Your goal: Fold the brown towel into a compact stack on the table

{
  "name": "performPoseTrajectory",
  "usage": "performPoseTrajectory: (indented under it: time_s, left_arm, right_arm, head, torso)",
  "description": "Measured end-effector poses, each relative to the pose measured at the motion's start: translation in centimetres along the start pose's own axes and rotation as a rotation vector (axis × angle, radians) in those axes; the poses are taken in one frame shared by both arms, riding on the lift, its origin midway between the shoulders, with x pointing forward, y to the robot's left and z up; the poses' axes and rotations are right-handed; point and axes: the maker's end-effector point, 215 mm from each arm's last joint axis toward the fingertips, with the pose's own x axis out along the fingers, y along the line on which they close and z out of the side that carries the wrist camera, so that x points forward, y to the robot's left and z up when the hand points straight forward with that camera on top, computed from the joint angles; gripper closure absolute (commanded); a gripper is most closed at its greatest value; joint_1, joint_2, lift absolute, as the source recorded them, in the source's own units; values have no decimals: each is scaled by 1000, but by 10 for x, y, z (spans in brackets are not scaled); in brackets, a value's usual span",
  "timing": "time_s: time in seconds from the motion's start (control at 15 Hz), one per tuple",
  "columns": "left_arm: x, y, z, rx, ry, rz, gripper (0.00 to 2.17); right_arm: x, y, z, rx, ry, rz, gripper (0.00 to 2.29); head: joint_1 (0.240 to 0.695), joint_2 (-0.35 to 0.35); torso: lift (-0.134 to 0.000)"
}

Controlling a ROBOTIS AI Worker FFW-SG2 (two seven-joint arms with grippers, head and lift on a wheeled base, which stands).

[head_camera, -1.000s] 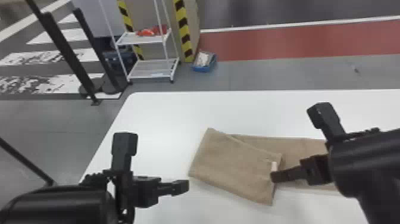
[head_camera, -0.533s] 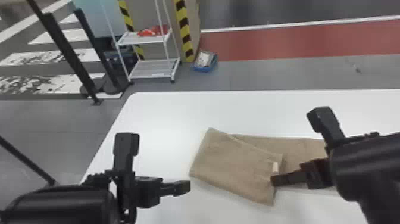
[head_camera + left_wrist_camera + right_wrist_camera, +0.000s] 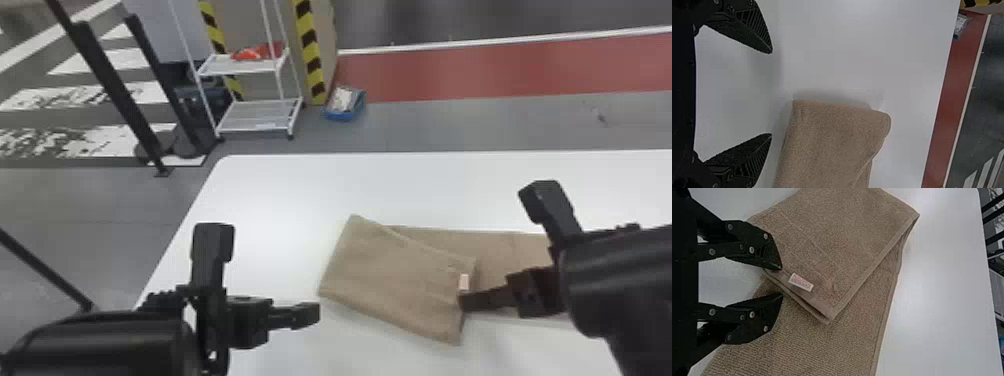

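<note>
No words or numbers can be read. A small white label point(image 3: 801, 282) with reddish print, too small to make out, sits on the folded-over layer of the brown towel point(image 3: 848, 231), at its hemmed edge near a corner.

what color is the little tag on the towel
White with reddish print; the right wrist view shows it best.

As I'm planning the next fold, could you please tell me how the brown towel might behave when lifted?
The brown towel is probably floppy, as its thin layers bend over flat. Its rough, looped weave suggests it won't slip easily. The upper flap might slide askew, since it lies slanted and seems unfastened near the label.
</note>
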Motion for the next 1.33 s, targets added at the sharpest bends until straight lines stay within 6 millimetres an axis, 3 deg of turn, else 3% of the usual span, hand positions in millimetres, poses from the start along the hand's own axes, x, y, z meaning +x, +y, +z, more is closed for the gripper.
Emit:
performPoseTrajectory:
  time_s: [0.6,1.0,1.13,1.33]
  left_arm:
    - [1,2,-2,-4,6,3,144]
    - [1,3,-3,-6,7,3,144]
    - [1,2,-3,-6,7,2,144]
    - [2,3,-4,-7,10,2,144]
  right_arm:
    - [3,0,-4,3,-29,5,1031]
    - [-28,21,49,-61,-238,125,1031]
    - [-31,19,47,-49,-241,128,1031]
    - [-20,14,30,-34,-208,122,1031]
  head:
    - [695,219]
    - [695,234]
    - [695,229]
    - [695,228]
  torso:
    - [-124]
    - [-124]
    - [-124]
    - [-124]
